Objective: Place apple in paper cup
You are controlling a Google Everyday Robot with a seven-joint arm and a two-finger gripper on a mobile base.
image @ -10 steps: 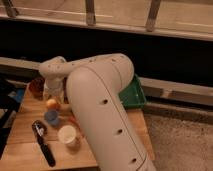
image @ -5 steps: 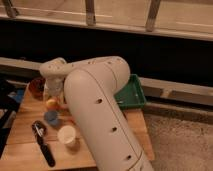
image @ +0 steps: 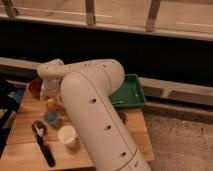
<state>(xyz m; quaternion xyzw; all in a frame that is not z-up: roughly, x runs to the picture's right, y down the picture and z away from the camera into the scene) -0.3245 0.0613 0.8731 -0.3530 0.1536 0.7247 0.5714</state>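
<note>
The apple (image: 51,104), small and orange-yellow, sits at the left of the wooden table (image: 20,132). My gripper (image: 50,95) hangs from the white wrist directly over the apple, touching or very near it, and the wrist leaves it mostly in view. The cream-white paper cup (image: 67,135) stands upright and empty, nearer the front and to the right of the apple. A small blue cup (image: 51,118) stands between the apple and the paper cup.
My large white arm (image: 95,110) covers the middle of the table. A brown-red bowl (image: 35,86) sits at the back left. A black-handled tool (image: 43,141) lies at the front left. A green tray (image: 128,92) is at the back right.
The arm's bulk has shifted only slightly. The apple, blue cup and paper cup stay where they were.
</note>
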